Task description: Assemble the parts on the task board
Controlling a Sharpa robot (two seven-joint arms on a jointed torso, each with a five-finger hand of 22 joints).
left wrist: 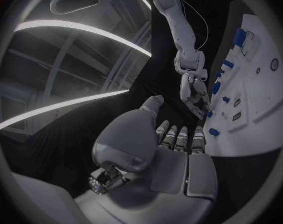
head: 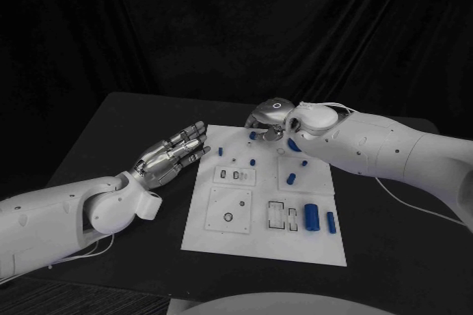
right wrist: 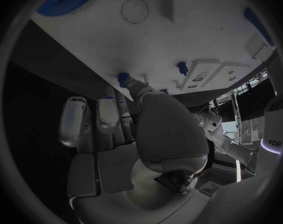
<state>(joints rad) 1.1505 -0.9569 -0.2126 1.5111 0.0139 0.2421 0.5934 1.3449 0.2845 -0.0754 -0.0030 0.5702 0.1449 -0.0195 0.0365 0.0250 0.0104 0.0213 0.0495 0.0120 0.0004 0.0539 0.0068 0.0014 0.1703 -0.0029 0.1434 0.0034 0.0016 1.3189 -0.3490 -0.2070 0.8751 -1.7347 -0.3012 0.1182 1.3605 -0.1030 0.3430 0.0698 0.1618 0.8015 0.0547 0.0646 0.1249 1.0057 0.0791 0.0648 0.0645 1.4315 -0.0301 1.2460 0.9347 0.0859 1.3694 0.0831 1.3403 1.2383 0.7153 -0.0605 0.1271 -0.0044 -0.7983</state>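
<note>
Left hand (head: 176, 153) beside task board (head: 222, 240), right hand (head: 271, 118) touching blue part (right wrist: 123, 77)

White task board (head: 222, 236), blue parts (head: 312, 216) (black table (head: 118, 124)); silver hands.

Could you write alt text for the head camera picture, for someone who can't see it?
A white task board dotted with small blue parts lies on a black table. The robot's right hand reaches down to the board's far edge, while its left hand hovers flat and empty beside the board's left edge.
</note>
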